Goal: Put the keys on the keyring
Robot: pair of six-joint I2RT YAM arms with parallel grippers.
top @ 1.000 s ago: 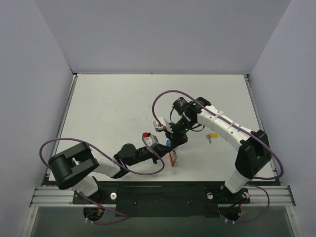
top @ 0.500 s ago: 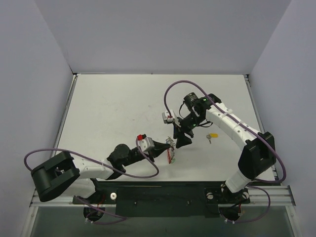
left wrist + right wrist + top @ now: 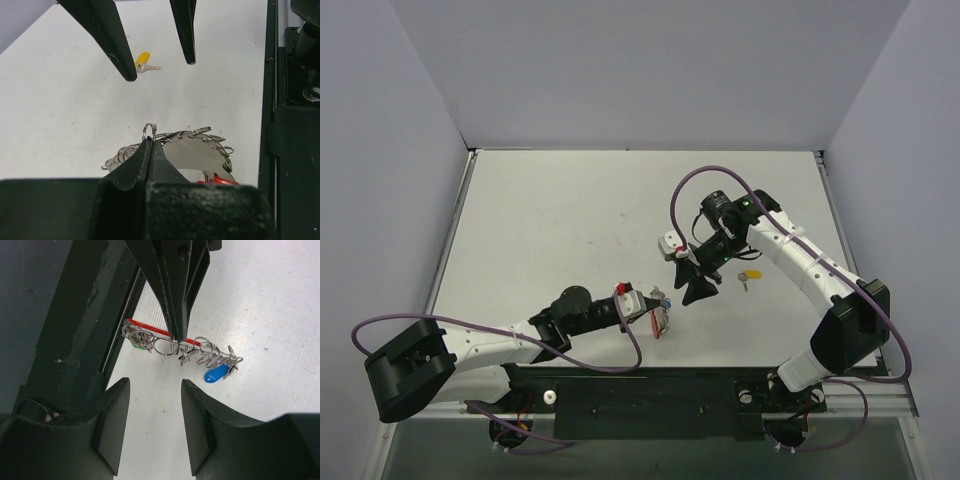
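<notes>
My left gripper is shut on the keyring, pinching a small silvery ring at the top of the bunch. The bunch carries several small rings, a red part, a blue-capped key and a green cap. In the top view the left gripper holds the keyring near the table's front edge. My right gripper hangs open just right of and beyond it, with nothing between its fingers. A yellow-capped key lies loose on the table, right of the right gripper.
The black base rail runs along the near edge, right in front of the keyring. White tabletop stretches to the left and back. Purple cables loop over both arms.
The right gripper has opened and drawn back to the right, away from the keyring. The left arm has shifted a little, still holding the keyring; the blue key now hangs on the bunch.
</notes>
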